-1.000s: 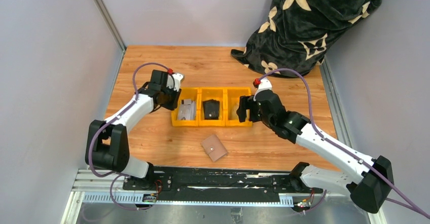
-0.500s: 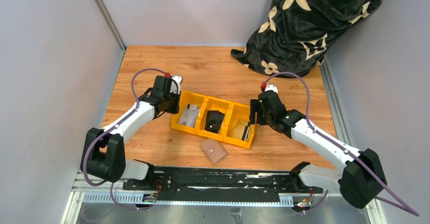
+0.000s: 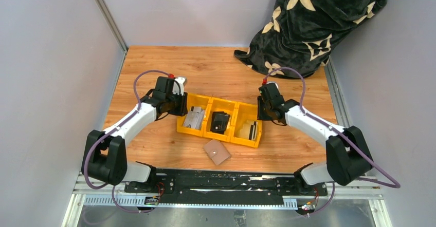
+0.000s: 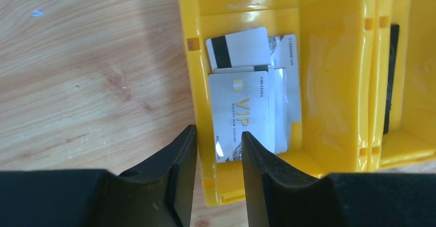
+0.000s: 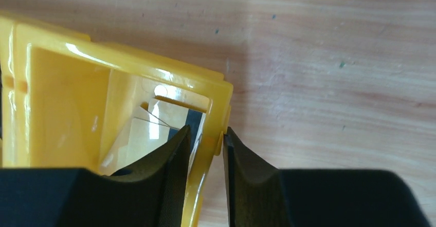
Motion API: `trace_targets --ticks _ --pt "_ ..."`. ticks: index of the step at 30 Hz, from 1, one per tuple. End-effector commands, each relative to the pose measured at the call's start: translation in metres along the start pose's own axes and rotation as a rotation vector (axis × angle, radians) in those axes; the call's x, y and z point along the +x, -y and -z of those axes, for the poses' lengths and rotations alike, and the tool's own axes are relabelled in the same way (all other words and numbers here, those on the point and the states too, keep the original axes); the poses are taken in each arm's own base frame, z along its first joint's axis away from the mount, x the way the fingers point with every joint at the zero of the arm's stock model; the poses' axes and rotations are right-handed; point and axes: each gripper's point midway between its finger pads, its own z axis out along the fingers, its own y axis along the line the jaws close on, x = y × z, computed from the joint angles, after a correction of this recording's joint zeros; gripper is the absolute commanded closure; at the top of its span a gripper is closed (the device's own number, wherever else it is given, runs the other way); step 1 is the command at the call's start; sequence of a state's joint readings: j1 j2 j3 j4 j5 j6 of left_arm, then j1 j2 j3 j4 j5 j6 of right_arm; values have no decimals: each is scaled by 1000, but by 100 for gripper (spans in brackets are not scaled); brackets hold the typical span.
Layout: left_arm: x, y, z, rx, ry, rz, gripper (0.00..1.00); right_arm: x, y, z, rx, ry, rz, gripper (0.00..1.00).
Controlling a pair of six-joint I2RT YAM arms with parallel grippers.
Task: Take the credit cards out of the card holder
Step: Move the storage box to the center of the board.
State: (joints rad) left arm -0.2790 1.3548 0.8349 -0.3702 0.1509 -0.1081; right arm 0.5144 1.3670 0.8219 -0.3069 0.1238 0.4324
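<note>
- The left gripper (image 4: 217, 139) pinches the left wall of the yellow bin tray (image 3: 234, 138), one finger outside and one inside, likely to hold or slide it.
- Just past its inside finger, the credit cards (image 4: 252, 98) lie loose in that end box.
- The right gripper (image 5: 204, 145) pinches the far end wall the same way, so both arms grip the tray together.
- A black wallet (image 3: 220, 121) sits in the middle box.
- A small tan wallet (image 3: 216, 151) lies on the table, near the tray.
- I cannot tell where the grey-blue card holder is.

Overhead rear view; both wrist close-ups on yellow bins (image 3: 220, 120).
</note>
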Motion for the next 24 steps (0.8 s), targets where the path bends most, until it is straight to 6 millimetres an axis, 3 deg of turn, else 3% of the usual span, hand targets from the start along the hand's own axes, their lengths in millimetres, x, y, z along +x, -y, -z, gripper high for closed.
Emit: trace_targets --ticks 1,6,11,15,20,24 --pt "-3 28 7 156 9 -52 61 -37 13 -7 47 53 -2 68" --pt "-7 25 -2 157 -9 -99 61 -61 18 -19 73 66 -8 71" --pt "-28 26 -6 155 35 -102 67 -78 16 -32 81 70 5 70" --pt "-23 33 -5 193 22 -94 68 -92 14 -34 86 58 17 70" --pt "-19 41 -1 247 29 -117 67 -101 18 -29 101 88 2 50" --pt "-35 40 1 230 70 -130 65 -116 13 -18 73 131 6 40"
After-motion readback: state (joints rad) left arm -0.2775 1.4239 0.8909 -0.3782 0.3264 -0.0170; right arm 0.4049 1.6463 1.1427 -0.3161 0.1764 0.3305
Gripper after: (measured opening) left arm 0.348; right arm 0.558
